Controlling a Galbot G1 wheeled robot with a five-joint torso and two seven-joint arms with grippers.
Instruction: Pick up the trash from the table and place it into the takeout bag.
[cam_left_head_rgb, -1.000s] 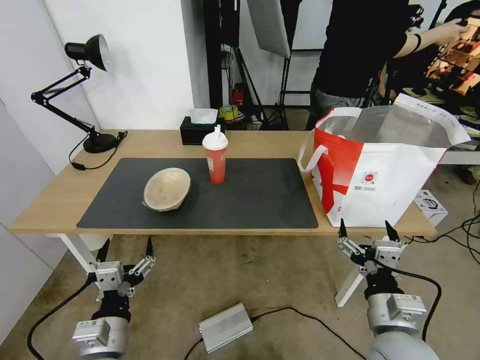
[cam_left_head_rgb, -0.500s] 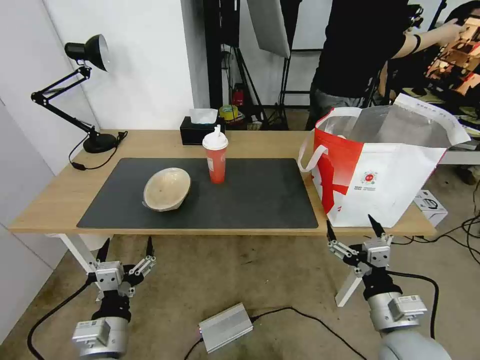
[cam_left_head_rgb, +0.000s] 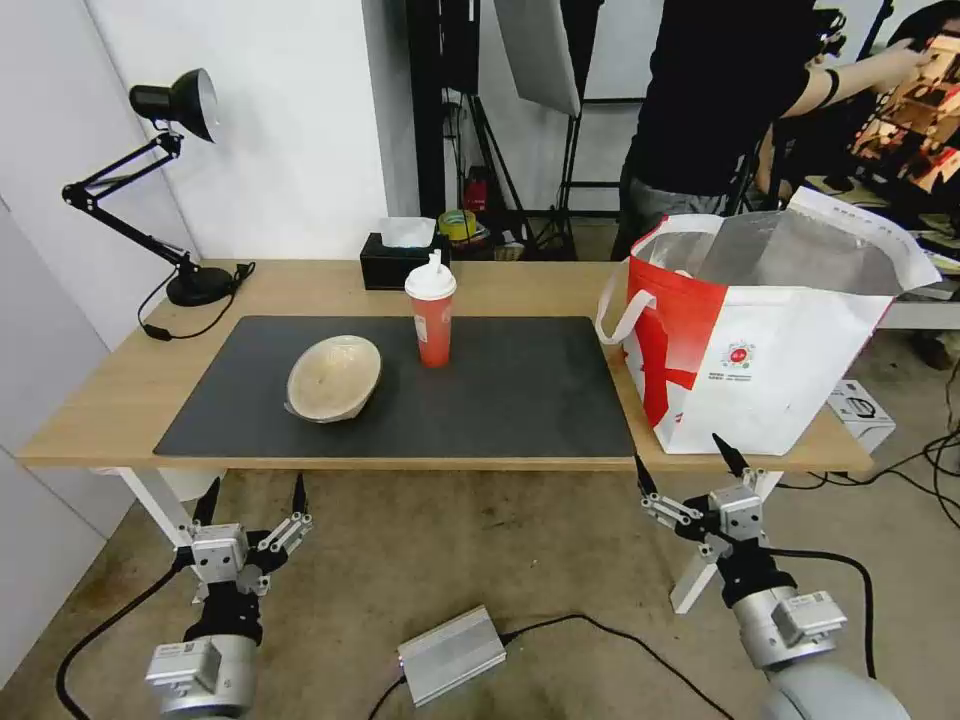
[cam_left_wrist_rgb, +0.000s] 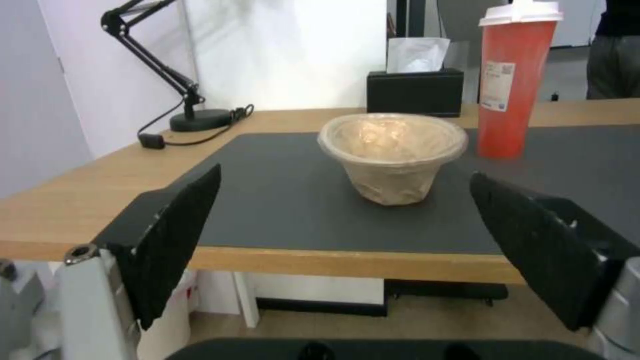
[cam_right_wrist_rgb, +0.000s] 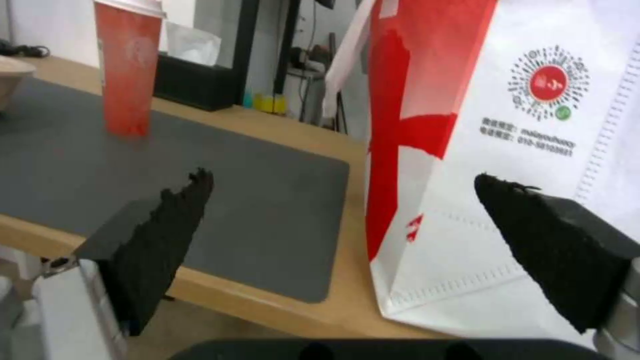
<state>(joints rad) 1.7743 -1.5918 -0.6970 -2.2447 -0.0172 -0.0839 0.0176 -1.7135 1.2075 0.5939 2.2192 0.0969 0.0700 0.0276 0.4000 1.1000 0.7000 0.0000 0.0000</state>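
— Where's the trash?

— Two pieces sit on the dark mat (cam_left_head_rgb: 480, 395) of the surface (cam_left_head_rgb: 100, 400). The beige bowl (cam_left_head_rgb: 334, 378) is on the mat's left half, upright so its opening faces up. The red cup (cam_left_head_rgb: 431, 320) with its white lid stands upright just beside it, farther back and to the right, not touching it.

— And the bag?

— The takeout bag (cam_left_head_rgb: 760, 330) stands upright at the right end of the surface, off the mat, its mouth open and the foil lining showing (its white loop handle hangs on the side nearest the mat).

— What are the end effectors doing?

— Both hang below the front edge of the surface, over the floor, fingers spread wide and holding nothing. The left end effector (cam_left_head_rgb: 250, 500) is under the mat's left corner. The right end effector (cam_left_head_rgb: 688, 462) is just below the bag's near bottom edge, tilted a little to the left.

— Do the wrist cameras add anything?

— The left wrist view looks straight at the bowl between its two open fingers (cam_left_wrist_rgb: 180, 225) and shows a crinkled clear film lining it. The right wrist view shows the bag's round red logo and small print up close, with the cup off to the side. A black tissue box (cam_left_head_rgb: 400, 262) sits behind the cup, and a desk lamp (cam_left_head_rgb: 160, 180) stands at the far left corner.
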